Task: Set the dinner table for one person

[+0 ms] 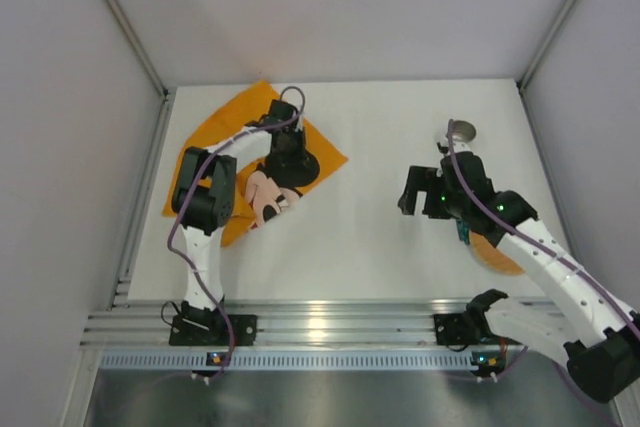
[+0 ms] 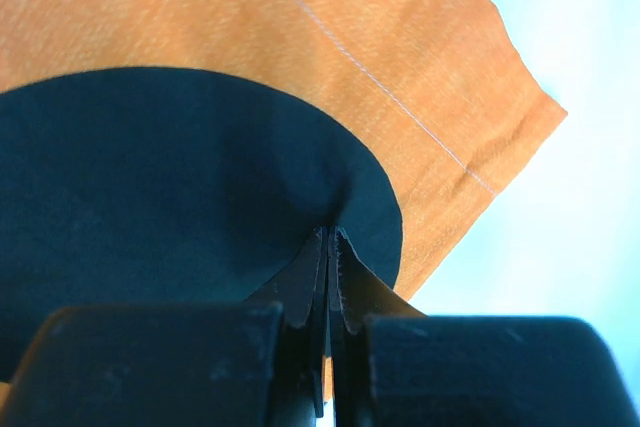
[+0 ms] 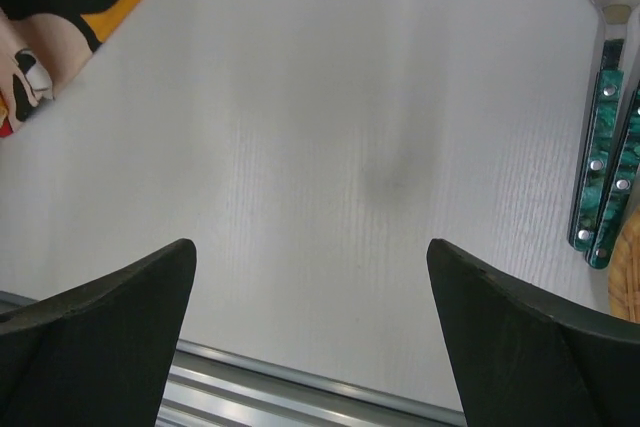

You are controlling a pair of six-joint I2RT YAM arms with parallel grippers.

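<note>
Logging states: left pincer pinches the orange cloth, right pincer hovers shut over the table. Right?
No: the right pincer is open, fingers wide apart, per the right wrist view. It does hover over the table, and the left pincer pinches the cloth.

Top cam sits high up behind the arm bases [image 1: 210,328] looking down over the whole white table [image 1: 370,232], the left wrist cam is jammed right up against the orange Mickey cloth [image 2: 400,37], and the right wrist cam looks low across bare tabletop, catching that same cloth's corner.
</note>
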